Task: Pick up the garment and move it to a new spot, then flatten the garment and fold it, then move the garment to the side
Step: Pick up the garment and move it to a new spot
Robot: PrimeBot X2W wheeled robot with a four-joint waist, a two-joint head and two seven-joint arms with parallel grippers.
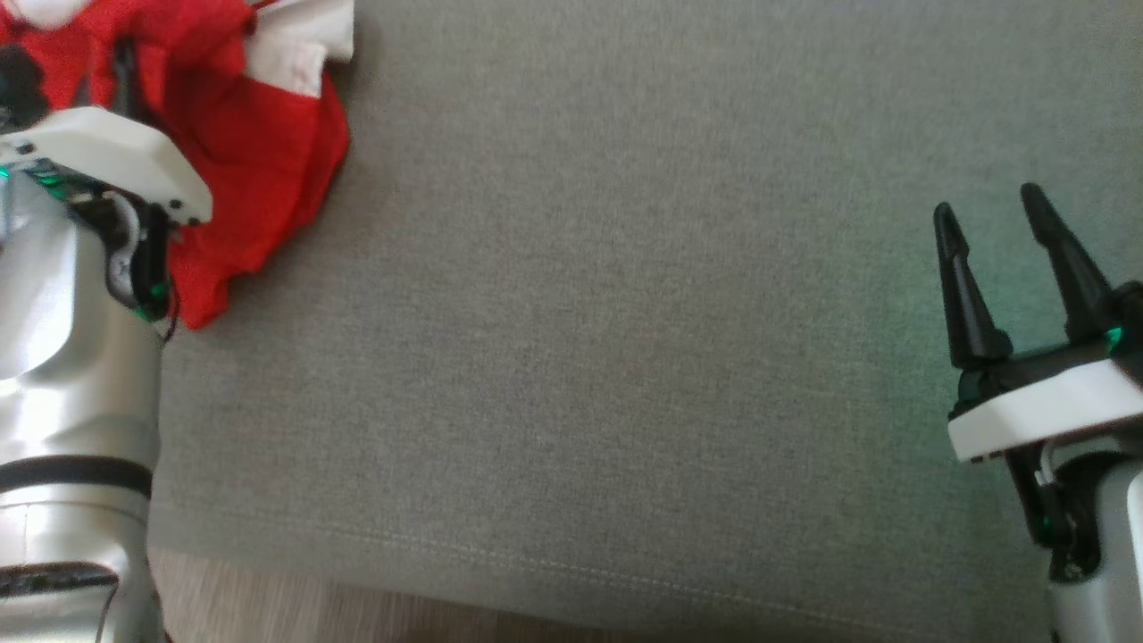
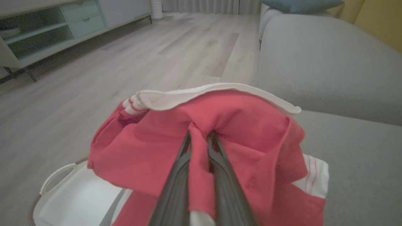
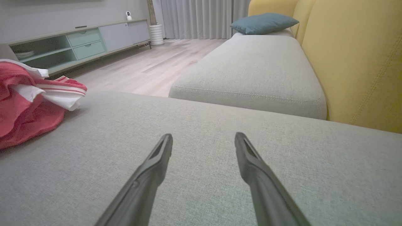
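The garment [image 1: 259, 134] is red with white trim and lies bunched at the far left corner of the grey sofa cushion [image 1: 625, 313]. In the left wrist view my left gripper [image 2: 199, 136] is shut on a fold of the red garment [image 2: 238, 131], cloth pinched between its two dark fingers. The left arm's white wrist covers part of the garment in the head view. My right gripper [image 1: 991, 219] stands open at the right, above bare cushion, far from the garment. In the right wrist view its fingers [image 3: 163, 147] are spread with nothing between them, and the garment [image 3: 28, 103] lies at the left edge.
A white basket [image 2: 72, 194] sits on the wood floor [image 2: 141, 62] below the cushion's left edge. A second grey cushion [image 3: 251, 69], yellow backrest [image 3: 355, 62] and blue pillow [image 3: 263, 22] lie beyond. A low cabinet [image 3: 78, 44] stands across the room.
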